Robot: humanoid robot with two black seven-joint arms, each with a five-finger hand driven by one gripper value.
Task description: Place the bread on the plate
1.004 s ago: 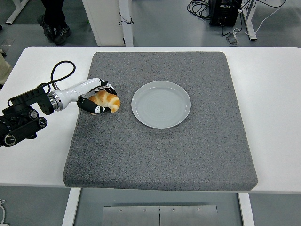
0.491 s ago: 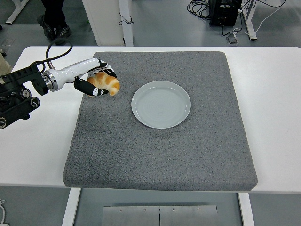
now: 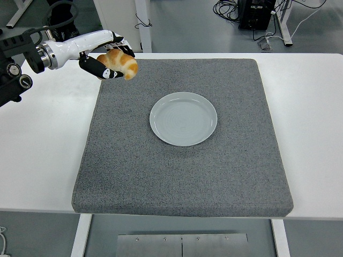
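Head view shows the left hand [image 3: 110, 60] curled around the croissant [image 3: 121, 63], holding it raised over the grey mat's [image 3: 182, 171] far-left corner, apparently for clearance before carrying it to the empty plate [image 3: 183, 119].

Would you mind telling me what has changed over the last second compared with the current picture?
The left hand, still gripping the bread, has risen from the grey mat and now shows higher in the picture, near the mat's far left corner. It has not yet moved toward the plate. The plate and mat stayed put, and the plate is still empty.
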